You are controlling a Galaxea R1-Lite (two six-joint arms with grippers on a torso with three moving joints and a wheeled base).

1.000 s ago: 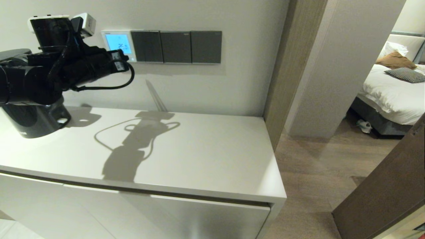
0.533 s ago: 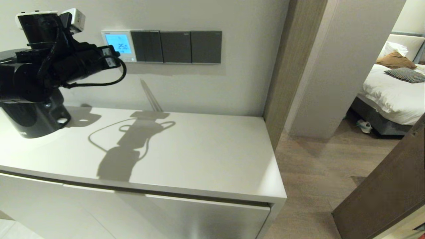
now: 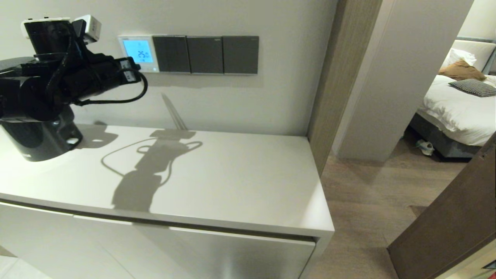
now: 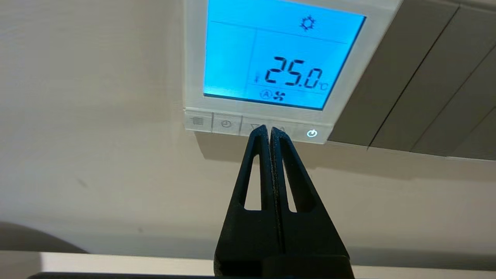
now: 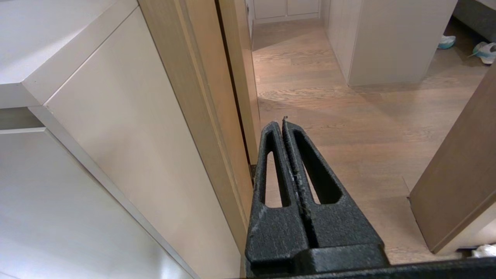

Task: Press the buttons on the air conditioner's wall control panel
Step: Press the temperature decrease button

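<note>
The white wall control panel point(image 3: 138, 53) hangs on the wall, its screen point(image 4: 279, 58) lit blue and reading 25.0. The buttons point(image 4: 226, 124) run in a row along its lower edge, with a lit power button point(image 4: 312, 133) at one end. My left gripper point(image 4: 270, 130) is shut and empty. Its tips point at the two arrow buttons in the middle of the row; I cannot tell if they touch. In the head view the left arm point(image 3: 77, 77) is raised just left of the panel. My right gripper point(image 5: 279, 123) is shut and empty, low beside the cabinet.
Three dark grey switch plates point(image 3: 205, 54) adjoin the panel on its right. A white cabinet top point(image 3: 232, 174) lies below the arm. A wooden door frame point(image 3: 329, 77) and an open door point(image 3: 457, 224) stand to the right, with a bed point(image 3: 457, 108) beyond.
The left arm drew back up and to the left from the panel, then came slightly down and right again. The right arm has not visibly moved.
</note>
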